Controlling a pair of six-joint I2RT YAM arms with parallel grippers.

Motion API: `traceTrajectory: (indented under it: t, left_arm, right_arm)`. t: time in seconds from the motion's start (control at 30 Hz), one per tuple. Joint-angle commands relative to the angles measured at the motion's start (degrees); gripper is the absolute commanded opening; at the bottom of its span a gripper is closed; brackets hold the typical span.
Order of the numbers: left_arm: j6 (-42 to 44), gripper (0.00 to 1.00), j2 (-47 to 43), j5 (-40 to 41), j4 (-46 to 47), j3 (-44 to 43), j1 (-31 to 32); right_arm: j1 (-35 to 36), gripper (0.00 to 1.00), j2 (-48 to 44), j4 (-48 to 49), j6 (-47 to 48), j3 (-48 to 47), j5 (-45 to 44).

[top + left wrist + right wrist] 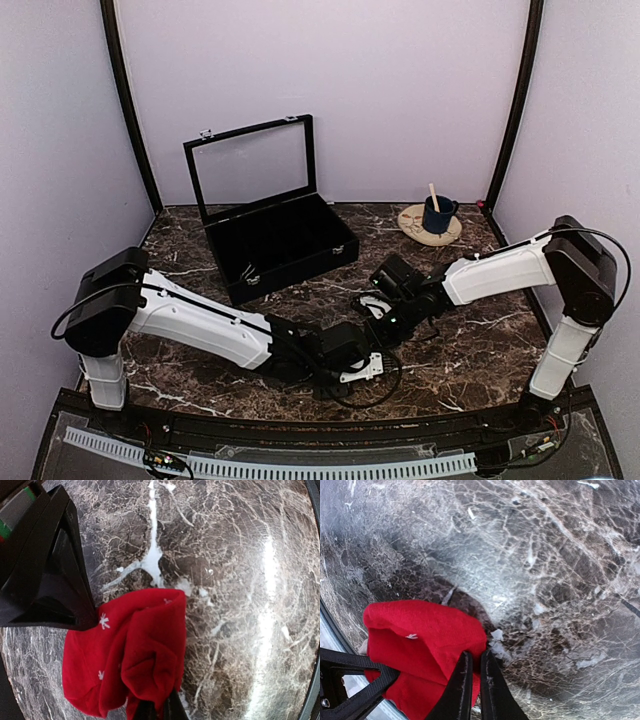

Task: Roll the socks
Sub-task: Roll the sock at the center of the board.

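The red socks (pixel 135 650) with small white marks are bunched in a folded bundle on the dark marble table (pixel 225 580). My left gripper (pixel 160 702) is shut on the bundle's near edge. My right gripper (pixel 475 655) is shut on a fold of the same socks (pixel 420 635). In the left wrist view the right gripper's black body (pixel 45 575) touches the bundle's upper left. In the top view both grippers meet at the table's middle, left (pixel 362 345) and right (pixel 385 305), and hide the socks.
An open black case (pixel 285 250) with a glass lid stands at the back left. A blue mug (pixel 437 213) with a wooden stick sits on a round wooden coaster at the back right. Purple walls enclose the table.
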State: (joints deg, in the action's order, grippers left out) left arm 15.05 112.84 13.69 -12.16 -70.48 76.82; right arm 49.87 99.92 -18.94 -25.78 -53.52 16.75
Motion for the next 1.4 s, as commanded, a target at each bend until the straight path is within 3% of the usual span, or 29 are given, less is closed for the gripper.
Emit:
traceTrajectory:
  t: [0.0,0.2,0.4,0.6,1.03,1.37]
  left_arm:
    - [1.77,0.0,2.5,-9.49,-7.23,-0.2,-1.75]
    - [3.51,0.0,5.82,-20.62,-15.11,-4.8,-5.49]
    - [3.93,0.0,9.24,-29.49,-22.32,-9.53,-8.41]
    - [3.18,0.0,11.43,-34.28,-26.82,-12.2,-10.03]
    - [1.25,0.0,13.78,-41.42,-34.4,-16.36,-14.21]
    - [1.84,0.0,18.08,-47.03,-41.91,-23.44,-16.78]
  right_arm:
    - [-0.19,0.09,1.2,-1.63,0.8,1.36,-0.42]
    - [-0.2,0.12,1.07,-1.88,1.2,1.82,-0.85]
    - [-0.29,0.25,-0.07,-2.59,1.03,2.17,-3.73]
    - [-1.85,0.32,-2.72,-2.07,-0.16,4.13,-6.93]
    - [-4.08,0.36,-8.21,-0.92,-1.0,9.48,-12.28]
    - [-4.08,0.38,-19.83,-1.51,-1.95,14.09,-18.29]
